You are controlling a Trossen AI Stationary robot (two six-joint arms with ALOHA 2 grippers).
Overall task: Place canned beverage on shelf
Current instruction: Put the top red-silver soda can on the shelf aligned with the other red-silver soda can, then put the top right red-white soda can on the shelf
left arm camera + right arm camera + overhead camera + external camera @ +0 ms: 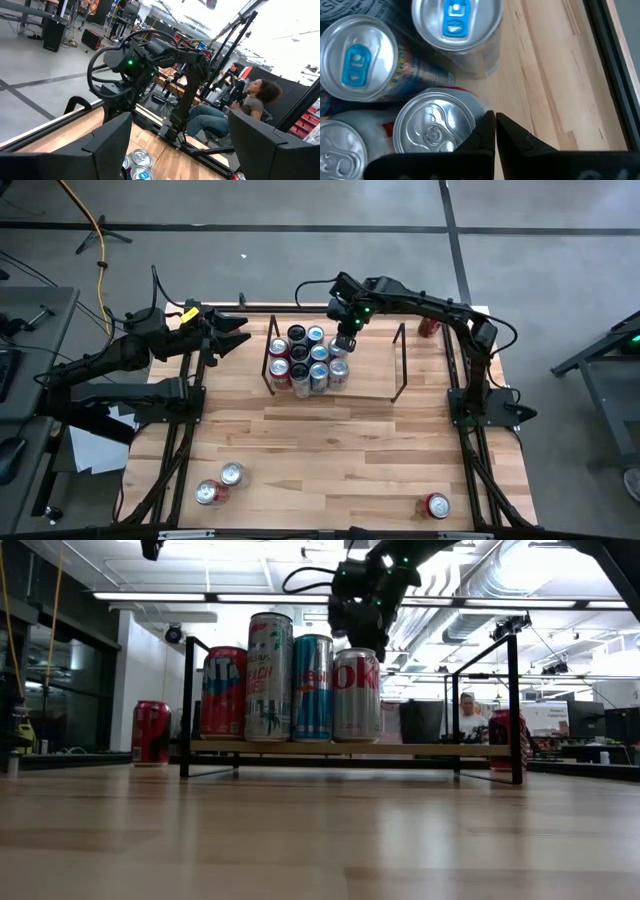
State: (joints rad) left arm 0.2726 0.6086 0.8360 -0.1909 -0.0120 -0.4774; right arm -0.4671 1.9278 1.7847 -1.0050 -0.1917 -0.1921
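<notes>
Overhead and level views of a wooden table (330, 450) carrying the shelf (400, 363), a black-rod rack set along the table's far edge. A cluster of cans (305, 360) stands upright on the left end of the shelf's flat top; the right end of the top is bare. The right gripper (345, 343) hangs over the right edge of this cluster, its fingers (495, 137) pressed together and holding nothing, their tips just beside the rim of a silver-topped can (436, 129) that stands on the shelf. The left gripper (235, 335) waits high above the table just inside its far left corner, fingers (107, 145) spread apart and empty. Loose cans lie off the shelf: two (220, 483) near the table's near left corner, one (437, 505) near its near right corner, one (429, 327) at its far right corner. A seated person (240, 107) appears in the room behind.
</notes>
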